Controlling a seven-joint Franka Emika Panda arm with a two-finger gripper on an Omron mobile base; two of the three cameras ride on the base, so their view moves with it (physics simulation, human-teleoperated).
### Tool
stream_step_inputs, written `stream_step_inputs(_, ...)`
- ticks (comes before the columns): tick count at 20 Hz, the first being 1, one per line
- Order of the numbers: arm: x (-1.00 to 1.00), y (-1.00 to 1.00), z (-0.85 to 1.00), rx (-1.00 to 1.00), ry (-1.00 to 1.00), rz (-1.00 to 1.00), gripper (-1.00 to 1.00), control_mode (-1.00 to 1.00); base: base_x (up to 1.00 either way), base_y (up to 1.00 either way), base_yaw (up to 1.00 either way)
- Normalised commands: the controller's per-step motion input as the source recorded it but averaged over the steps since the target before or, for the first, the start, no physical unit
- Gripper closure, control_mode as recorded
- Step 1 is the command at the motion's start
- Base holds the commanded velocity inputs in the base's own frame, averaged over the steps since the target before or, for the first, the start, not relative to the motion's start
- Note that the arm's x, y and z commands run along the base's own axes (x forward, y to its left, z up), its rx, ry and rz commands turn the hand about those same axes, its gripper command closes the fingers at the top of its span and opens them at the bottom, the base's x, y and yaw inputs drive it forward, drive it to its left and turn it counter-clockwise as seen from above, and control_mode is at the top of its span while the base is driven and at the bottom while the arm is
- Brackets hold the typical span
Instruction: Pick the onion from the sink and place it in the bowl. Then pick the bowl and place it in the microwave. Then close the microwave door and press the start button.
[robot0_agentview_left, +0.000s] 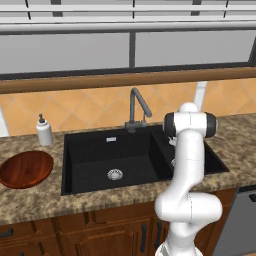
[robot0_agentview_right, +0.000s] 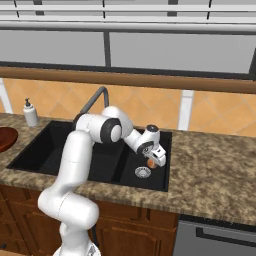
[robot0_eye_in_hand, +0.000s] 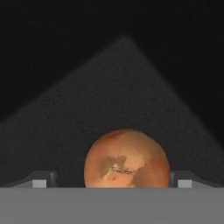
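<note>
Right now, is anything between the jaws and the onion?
Nothing. In the hand view the onion sits between the open gripper's fingertips, over bare sink floor.

Granite counter (robot0_agentview_left: 30, 200), orange tile backsplash (robot0_agentview_left: 90, 107), wood cabinets (robot0_agentview_left: 100, 235).

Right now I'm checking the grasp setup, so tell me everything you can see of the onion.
The onion is a small, smooth, round ball, orange-tan with paler mottled patches and a short dark mark on its face. It sits in the smaller right basin of the black sink, near the round silver drain. In the hand view it lies between the two fingertips of the open pincer, which are spread to either side of it and do not appear to touch it. From the right base view the hand hides most of it.
</note>
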Motion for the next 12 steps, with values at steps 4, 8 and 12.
stream_step_inputs(4, 0.0, 0.0, -0.3, 0.0, -0.01, 0.0, -1.0, -1.0, 0.0, 0.0, 0.0)
stream_step_inputs(8, -0.12, 0.0, -0.29, 0.0, -0.01, 0.0, -1.0, -1.0, 0.0, 0.0, 0.0)
stream_step_inputs(12, -0.44, 0.0, -0.31, 0.0, 0.0, 0.0, -1.0, -1.0, 0.0, 0.0, 0.0)
